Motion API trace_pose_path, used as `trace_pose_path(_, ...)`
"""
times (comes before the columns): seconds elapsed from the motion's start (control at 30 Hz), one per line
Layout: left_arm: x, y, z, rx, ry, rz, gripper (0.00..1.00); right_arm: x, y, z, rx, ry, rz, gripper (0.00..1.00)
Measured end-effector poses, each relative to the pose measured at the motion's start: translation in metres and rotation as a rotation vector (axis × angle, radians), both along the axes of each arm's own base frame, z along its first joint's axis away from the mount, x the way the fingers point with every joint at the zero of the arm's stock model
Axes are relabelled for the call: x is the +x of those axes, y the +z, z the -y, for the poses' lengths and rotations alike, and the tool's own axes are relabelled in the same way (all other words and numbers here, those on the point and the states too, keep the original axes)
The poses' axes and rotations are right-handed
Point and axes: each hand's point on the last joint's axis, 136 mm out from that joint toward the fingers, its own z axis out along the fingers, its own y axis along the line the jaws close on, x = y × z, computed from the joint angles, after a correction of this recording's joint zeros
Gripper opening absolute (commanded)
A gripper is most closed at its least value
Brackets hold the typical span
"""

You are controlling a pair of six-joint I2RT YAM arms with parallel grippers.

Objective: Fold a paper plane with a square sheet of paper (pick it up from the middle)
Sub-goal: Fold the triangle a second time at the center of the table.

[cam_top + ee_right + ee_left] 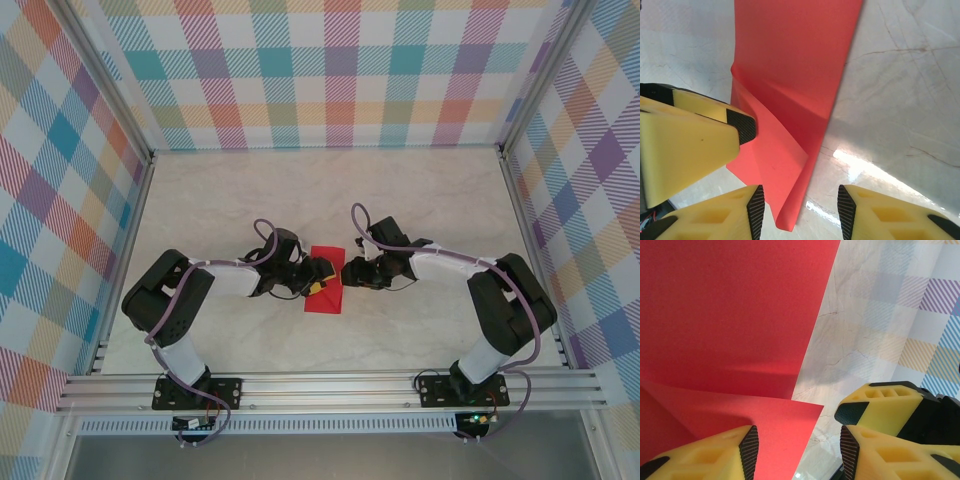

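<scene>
One red sheet of paper (330, 297), folded into a narrow strip with a loose flap lifting off it, lies at the middle of the desk (420, 200). Its long axis runs from the near edge to the far edge, and no pointed end shows. The left fingers (749, 452) stand spread over its middle and the right fingers (756, 210) spread at its right edge, neither pair pinching it.

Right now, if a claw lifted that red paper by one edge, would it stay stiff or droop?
Probably droop: the red paper looks thin, and its folded part bows up off the table. It seems very light, so a nudge would likely slide it across that glossy surface.
</scene>
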Motion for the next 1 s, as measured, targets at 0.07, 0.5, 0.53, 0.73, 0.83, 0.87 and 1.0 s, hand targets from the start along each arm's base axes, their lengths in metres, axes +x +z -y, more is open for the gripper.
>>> trace_pose_path(0.07, 0.000, 0.000, 0.000, 0.000, 0.000, 0.000, 0.45, 0.001, 0.000, -0.001, 0.005, 0.002, 0.000, 0.42)
trace_pose_path(0.5, 0.001, -0.001, -0.001, 0.005, 0.006, 0.004, 0.38, 0.003, -0.013, -0.010, 0.023, 0.002, -0.050, 0.31)
trace_pose_path(0.53, 0.001, -0.001, -0.001, 0.005, 0.005, 0.004, 0.38, 0.004, -0.014, -0.010, 0.024, 0.001, -0.056, 0.28)
trace_pose_path(0.73, 0.001, -0.001, -0.001, 0.005, 0.006, 0.003, 0.36, 0.009, -0.016, -0.015, 0.034, -0.003, -0.059, 0.09)
trace_pose_path(0.83, 0.001, -0.001, -0.001, 0.005, 0.006, 0.004, 0.36, 0.013, -0.014, -0.017, 0.039, 0.000, -0.048, 0.07)
trace_pose_path(0.87, 0.001, -0.001, -0.001, 0.005, 0.005, 0.004, 0.36, 0.014, -0.013, -0.018, 0.040, 0.001, -0.045, 0.06)
trace_pose_path(1.0, 0.001, 0.000, -0.001, 0.004, 0.004, 0.003, 0.36, 0.017, -0.014, -0.020, 0.040, 0.007, -0.039, 0.06)
